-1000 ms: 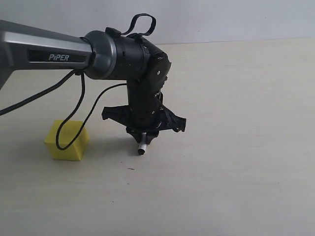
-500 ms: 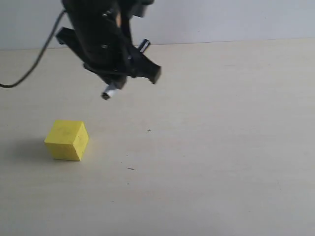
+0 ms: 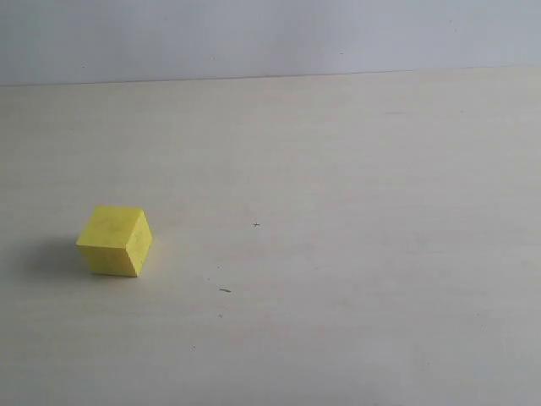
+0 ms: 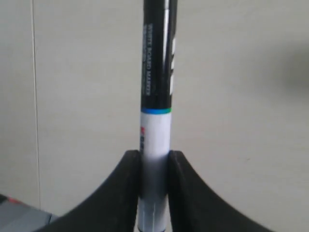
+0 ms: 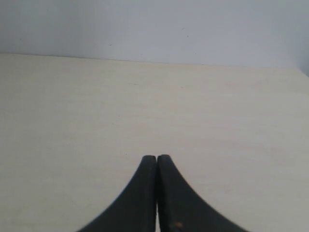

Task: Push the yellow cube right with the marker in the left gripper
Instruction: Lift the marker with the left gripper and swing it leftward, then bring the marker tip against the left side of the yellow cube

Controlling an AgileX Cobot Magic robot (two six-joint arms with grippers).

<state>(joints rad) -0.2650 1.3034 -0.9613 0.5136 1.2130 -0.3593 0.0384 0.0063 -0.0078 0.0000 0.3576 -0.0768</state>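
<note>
The yellow cube (image 3: 115, 241) rests on the pale table at the left of the exterior view; neither arm shows there. In the left wrist view my left gripper (image 4: 155, 155) is shut on the marker (image 4: 157, 87), its black fingers pinching the white barrel while the black cap runs out of the top of the picture. The cube does not appear in that view. My right gripper (image 5: 157, 157) has its two black fingers pressed together with nothing between them, above bare table.
The pale wooden table (image 3: 355, 254) spreads across the exterior view, backed by a light grey wall (image 3: 270, 38). A few tiny dark specks (image 3: 224, 290) lie near the cube.
The left arm with the marker rose from beside the cube, swung up and left, and has left the exterior view. The cube has not moved.
</note>
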